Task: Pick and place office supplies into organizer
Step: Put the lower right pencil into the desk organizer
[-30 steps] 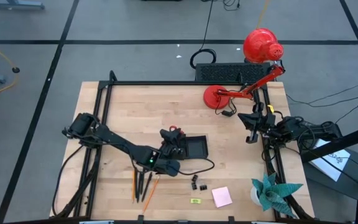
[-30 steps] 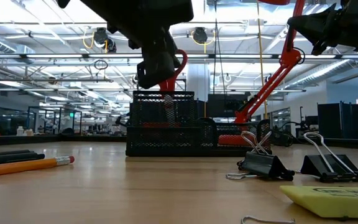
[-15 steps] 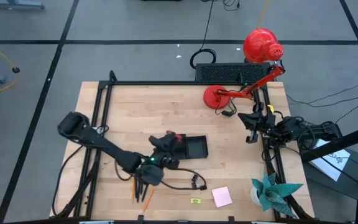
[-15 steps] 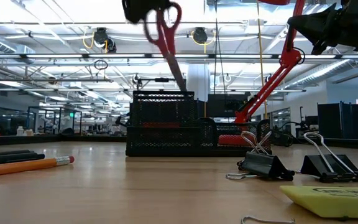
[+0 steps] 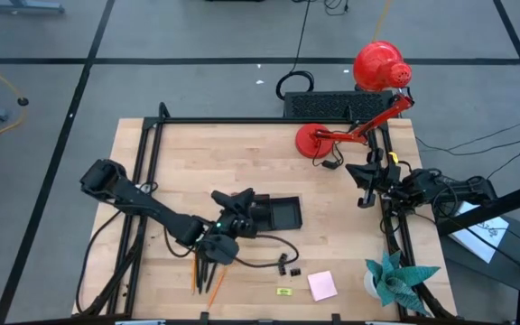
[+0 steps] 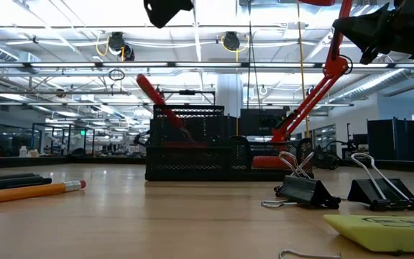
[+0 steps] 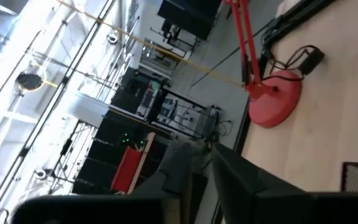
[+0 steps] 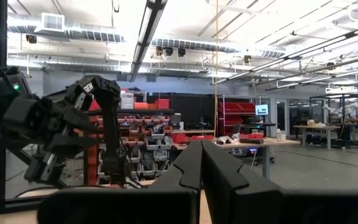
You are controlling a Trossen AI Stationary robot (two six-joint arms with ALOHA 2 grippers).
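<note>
The red-handled scissors (image 6: 152, 92) stand in the black mesh organizer (image 6: 192, 155), blades down inside it. They lean toward the table's left with the handle above the rim. My left gripper (image 6: 167, 8) hangs well above the handle, clear of it. From above it hides the scissors, just left of the organizer (image 5: 283, 215). Orange and dark pencils (image 5: 208, 271), black clips (image 5: 287, 266), a pink pad (image 5: 322, 285) and a small yellow piece (image 5: 283, 292) lie on the table. My right gripper (image 5: 366, 185) waits shut at the right edge.
A red desk lamp (image 5: 319, 138) stands at the far right, with a black ribbed box (image 5: 332, 104) behind it. A teal paper plant (image 5: 395, 275) sits at the near right corner. A dark cable (image 5: 264, 257) loops over the wood near the clips.
My left gripper rose from the organizer with the scissors hanging below it, then let them go. The scissors tipped toward the table's left. Their blades stayed in the organizer and the handle dropped to just above its rim. The gripper also drew a little toward the left.
</note>
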